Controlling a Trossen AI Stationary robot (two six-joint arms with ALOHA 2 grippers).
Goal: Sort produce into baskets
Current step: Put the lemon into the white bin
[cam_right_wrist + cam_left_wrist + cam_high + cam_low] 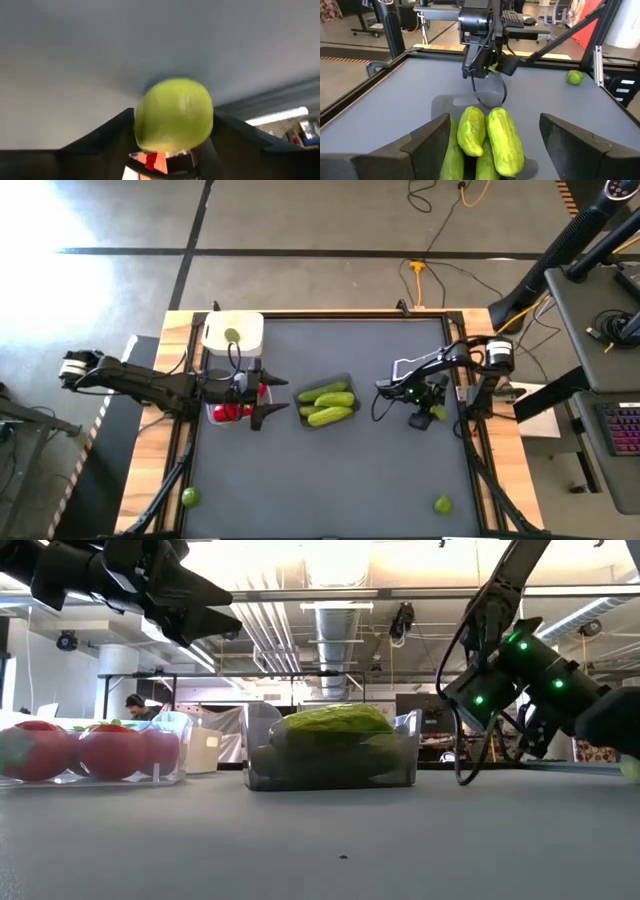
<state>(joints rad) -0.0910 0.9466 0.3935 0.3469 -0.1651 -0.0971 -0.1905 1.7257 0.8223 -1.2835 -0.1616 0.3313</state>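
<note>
My right gripper [428, 416] slants down at the table's right side, shut on a round green lime [173, 115]. Four green cucumbers [327, 405] lie in the dark basket [330, 772] at the table's middle. Several red fruits [100, 750] fill the clear basket [172, 755] at the left. My left gripper [275, 397] hovers open above that basket, pointing at the cucumbers [490, 137], with nothing between its fingers. The white basket [233, 332] at the far left holds one lime. My right gripper has the lime pinched between its two fingers, one on each side of the ball [140, 125]. The fingers come slanting down from above. I cannot tell whether the lime still rests on the table.
Two more limes lie loose near the table's front edge, one at the left [190, 498] and one at the right [442, 503]. The grey mat between the baskets and the front edge is otherwise bare. A raised black metal rim [180, 330] frames the table.
</note>
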